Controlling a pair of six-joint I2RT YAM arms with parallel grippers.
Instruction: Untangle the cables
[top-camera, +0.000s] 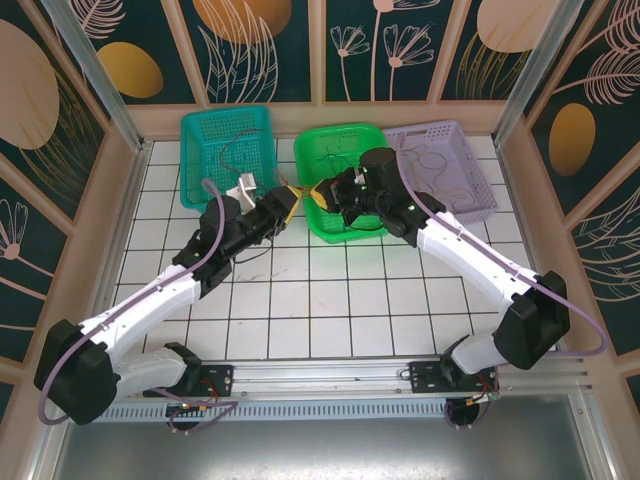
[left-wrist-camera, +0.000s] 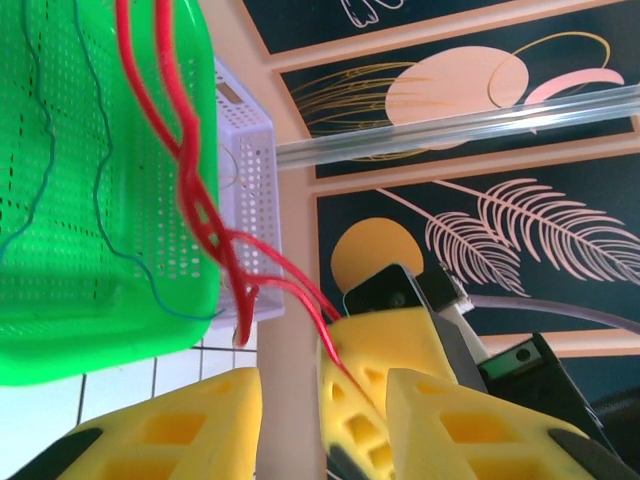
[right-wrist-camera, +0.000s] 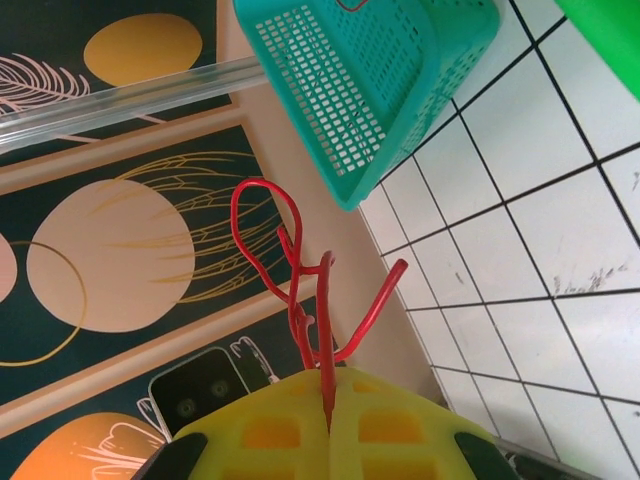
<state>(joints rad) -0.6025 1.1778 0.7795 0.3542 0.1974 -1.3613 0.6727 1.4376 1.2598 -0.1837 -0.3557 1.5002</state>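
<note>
Both arms rise from their bases at the near edge of the white tiled surface (top-camera: 300, 300) and lean inward. Their tips meet over the gap between the teal basket (top-camera: 192, 160) and the green basket (top-camera: 340, 131). The left arm stretches long and low up to the right. The right arm folds at its elbow and reaches up to the left across the green basket. The left gripper (top-camera: 289, 205) and the right gripper (top-camera: 317, 194) stand nose to nose; whether they touch cannot be told.

In the right wrist view the right gripper (right-wrist-camera: 330, 415) has its yellow fingers (right-wrist-camera: 400, 430) pressed together, with the red cable (right-wrist-camera: 328, 340) pinched in the seam. Above them the cable stands up in a twisted loop with one loose end.

In the left wrist view the left gripper (left-wrist-camera: 320, 385) has its fingers (left-wrist-camera: 170, 430) spread apart and gripping nothing, with the other gripper's yellow tips between them. From there the red cable (left-wrist-camera: 207, 218) climbs, twisted on itself, across the face of the green basket (left-wrist-camera: 60, 340). Thin bluish cables (left-wrist-camera: 95, 190) lie inside that basket.

Farther back, dark cables (top-camera: 240, 150) lie in the teal basket. A thin looped cable (top-camera: 420, 158) lies in the lavender basket (top-camera: 425, 127).
</note>
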